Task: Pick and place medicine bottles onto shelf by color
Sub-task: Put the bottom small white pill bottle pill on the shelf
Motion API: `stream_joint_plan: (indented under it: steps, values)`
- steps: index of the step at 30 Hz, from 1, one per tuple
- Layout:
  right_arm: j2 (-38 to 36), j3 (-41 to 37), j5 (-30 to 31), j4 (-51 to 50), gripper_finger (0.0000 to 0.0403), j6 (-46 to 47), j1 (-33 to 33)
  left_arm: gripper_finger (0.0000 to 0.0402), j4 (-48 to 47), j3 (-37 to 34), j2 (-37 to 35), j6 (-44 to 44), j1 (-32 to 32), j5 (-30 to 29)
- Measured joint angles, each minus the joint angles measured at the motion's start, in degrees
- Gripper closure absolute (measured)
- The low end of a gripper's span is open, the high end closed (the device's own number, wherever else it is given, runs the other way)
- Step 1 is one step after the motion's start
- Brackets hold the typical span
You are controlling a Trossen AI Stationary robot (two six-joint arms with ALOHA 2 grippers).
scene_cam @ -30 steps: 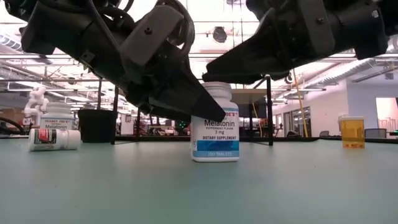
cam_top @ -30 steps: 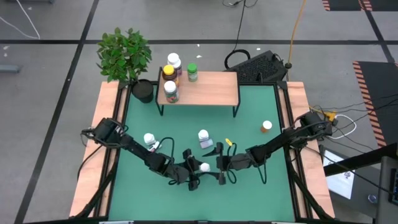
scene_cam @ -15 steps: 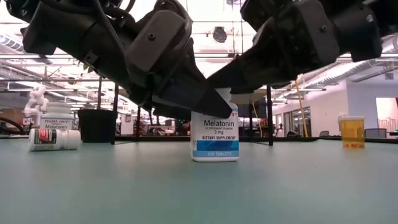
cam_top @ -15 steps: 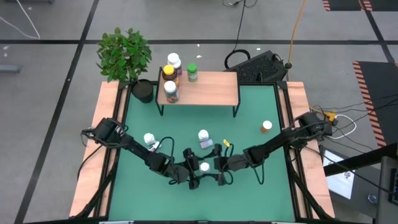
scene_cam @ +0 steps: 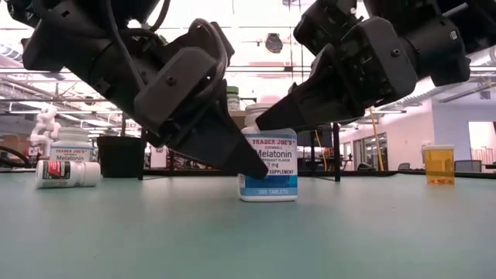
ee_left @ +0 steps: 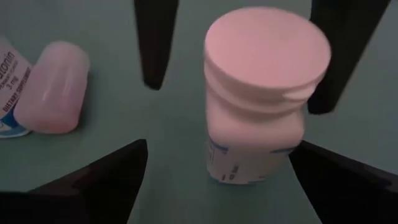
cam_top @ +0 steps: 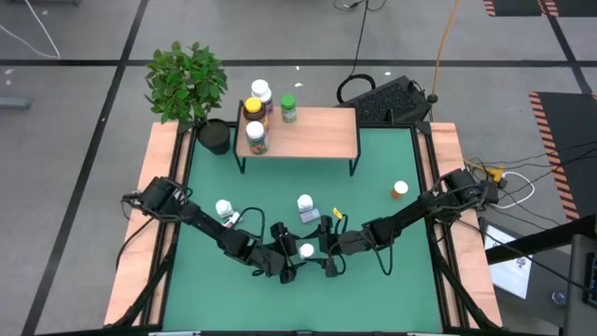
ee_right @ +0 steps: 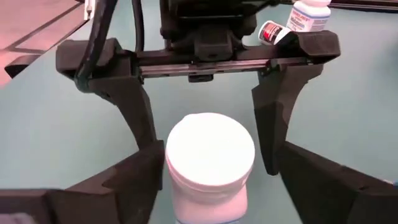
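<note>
The green desk (cam_top: 373,168) is seen from above with both arms reaching in toward its near middle. At the far edge the shelf (cam_top: 317,131) is set, and four medicine bottles are already gathered at its left end: a white-capped bottle (cam_top: 261,90), a yellow-capped bottle (cam_top: 252,108), a green-capped bottle (cam_top: 288,105) and a clear bottle (cam_top: 256,138). A black plant pot (cam_top: 214,136) is placed just beside the shelf's left end.

Near the desk's front a white-capped melatonin bottle (scene_cam: 267,163) is left upright on the surface, between the two claws. The left claw (cam_top: 284,261) is spread wide, its fingers (ee_right: 140,118) standing apart on either side of the bottle without touching it. The right claw (cam_top: 328,258) is also spread around the same bottle from the opposite side, with its fingers apart from the cap; no pinch is seen yet.

Other bottles are left on the desk: a white-capped one (cam_top: 305,207) behind the claws, another (cam_top: 224,209) near the left arm with a further one lying on its side (scene_cam: 68,173), and an orange one (cam_top: 399,190) toward the right.

The step in hand is judged to be a handover of the upright bottle to the right claw. Next, the right claw's fingers need to be pressed onto the bottle's body, the left claw kept clear, and the bottle lifted and carried to the shelf beside the white-capped one.
</note>
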Motion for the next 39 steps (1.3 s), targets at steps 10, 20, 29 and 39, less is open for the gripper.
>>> stream_joint_plan:
  steps: [10, 20, 29, 39]
  values:
    - [-0.8, 0.0, -4.5, -0.4, 0.0245, -1.5, -1.9, 0.0009, -13.9, 0.0, -3.0, -3.9, 0.0, -0.3]
    - [-13.1, 12.4, -13.3, -23.9, 0.0223, -14.5, -16.2, 0.0009, -31.4, -0.1, -9.4, -17.7, -2.0, -14.7]
    - [-12.0, 29.1, -19.8, -35.5, 0.0232, -23.9, -35.7, 0.0009, -29.4, -0.1, -8.5, -16.6, -2.0, -15.2]
    - [-3.0, 38.0, -29.9, -36.4, 0.0231, -22.7, -48.5, 0.0009, -26.5, -0.1, -8.5, -13.1, -0.6, -15.6]
